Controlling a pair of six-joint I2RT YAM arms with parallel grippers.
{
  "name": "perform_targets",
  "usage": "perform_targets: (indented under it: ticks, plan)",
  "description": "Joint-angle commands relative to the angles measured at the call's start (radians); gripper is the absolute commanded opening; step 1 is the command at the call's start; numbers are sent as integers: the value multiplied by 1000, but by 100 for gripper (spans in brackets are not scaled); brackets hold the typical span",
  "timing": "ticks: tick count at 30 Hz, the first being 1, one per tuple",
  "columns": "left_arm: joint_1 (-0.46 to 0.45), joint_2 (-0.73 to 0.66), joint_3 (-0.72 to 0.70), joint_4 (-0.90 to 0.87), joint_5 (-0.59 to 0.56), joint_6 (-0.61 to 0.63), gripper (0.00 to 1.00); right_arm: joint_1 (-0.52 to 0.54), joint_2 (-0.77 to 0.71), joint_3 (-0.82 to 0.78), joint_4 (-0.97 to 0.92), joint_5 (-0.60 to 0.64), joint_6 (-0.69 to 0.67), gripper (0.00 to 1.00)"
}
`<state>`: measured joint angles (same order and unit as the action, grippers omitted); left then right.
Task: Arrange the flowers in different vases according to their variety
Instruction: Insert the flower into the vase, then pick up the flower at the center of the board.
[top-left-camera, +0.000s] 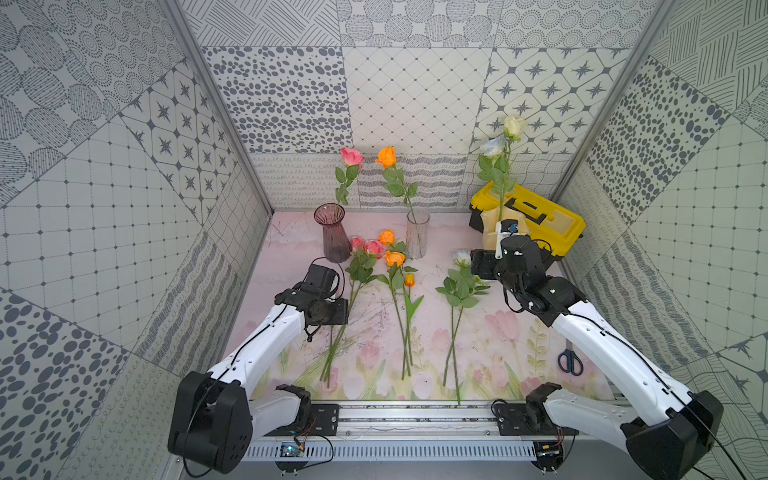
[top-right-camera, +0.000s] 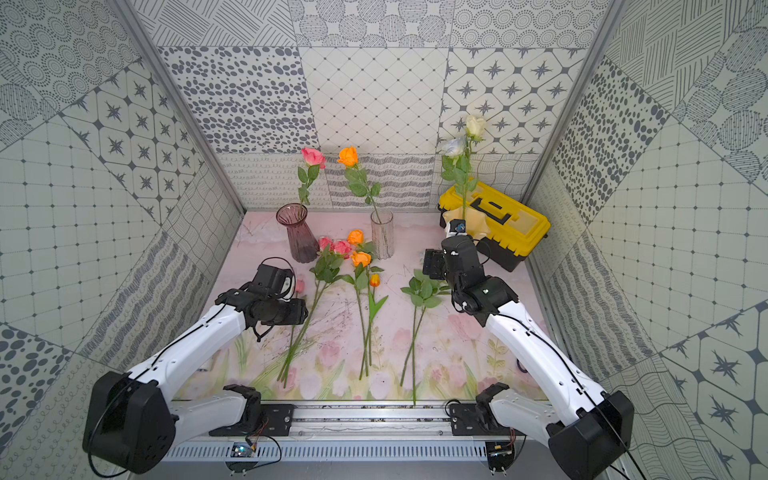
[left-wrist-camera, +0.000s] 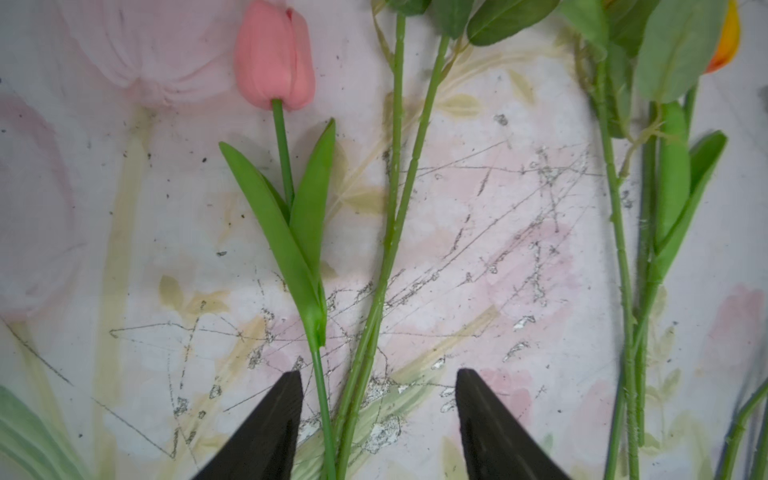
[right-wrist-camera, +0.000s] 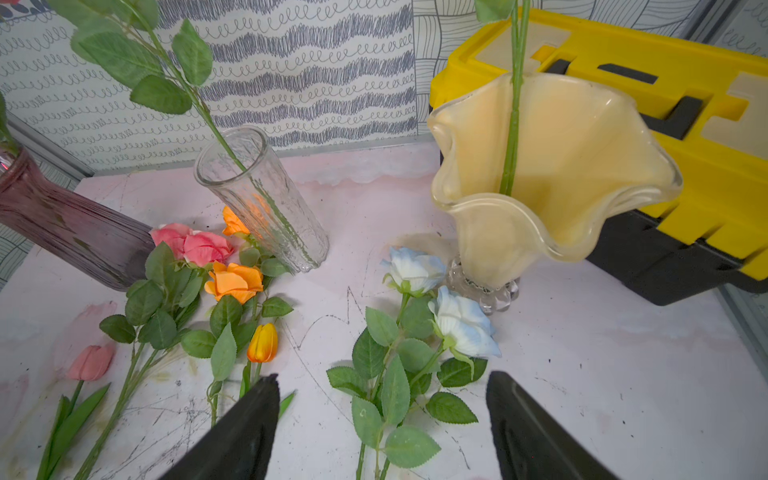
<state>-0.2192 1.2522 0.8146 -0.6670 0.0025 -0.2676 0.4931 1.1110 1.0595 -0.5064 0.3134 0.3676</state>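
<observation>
Left wrist view: the left pincer (left-wrist-camera: 378, 372), open, straddles the stems of a pink tulip (left-wrist-camera: 274, 58) and two pink roses (top-left-camera: 368, 246) lying near the purple ribbed glass vase (top-left-camera: 331, 232), likely their destination; the right pincer (right-wrist-camera: 382, 376), open, hovers well apart over pale-blue roses (right-wrist-camera: 461, 324).

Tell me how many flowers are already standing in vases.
4: a pink rose in the purple vase, an orange rose in the clear vase, and a pale-blue rose and a cream rose together in the cream vase.

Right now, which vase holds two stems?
The cream ruffled-rim vase by the yellow toolbox: two stems stand in it. The purple vase and the clear vase hold one each.
</observation>
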Motion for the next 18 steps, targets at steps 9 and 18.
perform_targets:
  ticks: [9,18]
  plan:
    - [6,182,43,-119,-94,-121,52,7,-48,-30,-8,-16,23,82]
    - [61,230,48,-121,-35,-116,38,8,-96,-74,-11,-2,33,82]
